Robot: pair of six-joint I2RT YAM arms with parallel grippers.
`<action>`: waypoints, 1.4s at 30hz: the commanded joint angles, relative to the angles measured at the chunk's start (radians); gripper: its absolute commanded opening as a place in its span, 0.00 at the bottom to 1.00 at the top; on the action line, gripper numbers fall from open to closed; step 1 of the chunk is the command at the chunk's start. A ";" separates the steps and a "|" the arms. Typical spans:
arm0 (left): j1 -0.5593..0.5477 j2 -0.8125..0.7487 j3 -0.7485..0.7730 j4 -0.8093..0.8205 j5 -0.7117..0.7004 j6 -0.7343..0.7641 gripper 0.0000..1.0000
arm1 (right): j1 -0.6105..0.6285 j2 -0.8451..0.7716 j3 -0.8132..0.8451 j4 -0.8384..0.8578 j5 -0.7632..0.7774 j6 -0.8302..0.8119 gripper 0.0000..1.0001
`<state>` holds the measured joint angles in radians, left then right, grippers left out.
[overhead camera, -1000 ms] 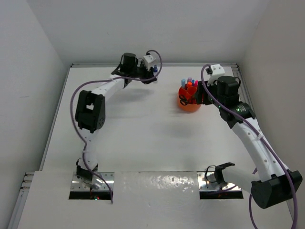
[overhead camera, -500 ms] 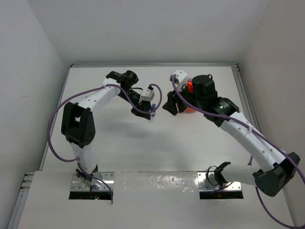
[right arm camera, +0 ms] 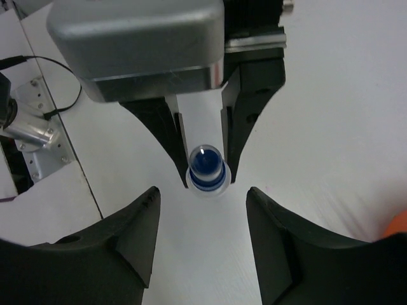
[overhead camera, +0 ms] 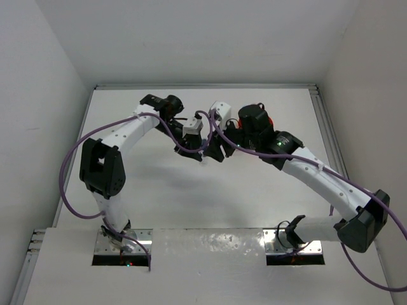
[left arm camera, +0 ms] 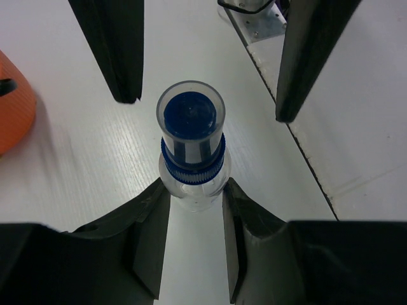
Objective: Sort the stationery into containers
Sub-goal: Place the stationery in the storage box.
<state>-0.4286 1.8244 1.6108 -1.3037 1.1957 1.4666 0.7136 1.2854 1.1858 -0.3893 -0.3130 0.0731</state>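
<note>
left fingers (left arm camera: 149,235): clamped on small clear blue-capped plastic bottle (left arm camera: 191,136)
right fingers (right arm camera: 127,248): spread wide, nothing held
handover: cap should be centred between right fingers before bottle is released

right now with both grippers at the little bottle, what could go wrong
1. The left gripper pinches the bottle only by its fingertips, below the blue cap, while the right gripper is open facing it: letting go early would likely drop it.
2. The grippers are nose to nose, so fingers may clash on closing.
</note>
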 commanded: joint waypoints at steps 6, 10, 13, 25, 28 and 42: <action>-0.016 -0.037 0.054 0.011 0.085 0.014 0.00 | 0.033 0.057 -0.006 0.133 0.035 0.040 0.53; -0.013 -0.039 0.060 0.012 0.081 0.015 0.00 | 0.035 0.060 -0.038 0.136 0.064 0.039 0.53; -0.007 -0.036 0.063 0.012 0.081 0.017 0.00 | 0.035 0.045 -0.077 0.155 0.094 0.037 0.53; 0.001 -0.025 0.089 0.012 0.085 0.014 0.00 | 0.035 0.074 -0.078 0.133 0.077 0.019 0.39; 0.005 -0.022 0.095 0.017 0.085 0.006 0.00 | 0.037 0.072 -0.080 0.112 0.055 0.010 0.49; 0.004 -0.008 0.095 0.003 0.088 0.023 0.00 | 0.035 0.052 -0.080 0.155 0.051 0.019 0.53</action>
<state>-0.4244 1.8271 1.6707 -1.2972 1.2053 1.4628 0.7418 1.3441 1.1034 -0.2634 -0.2466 0.0940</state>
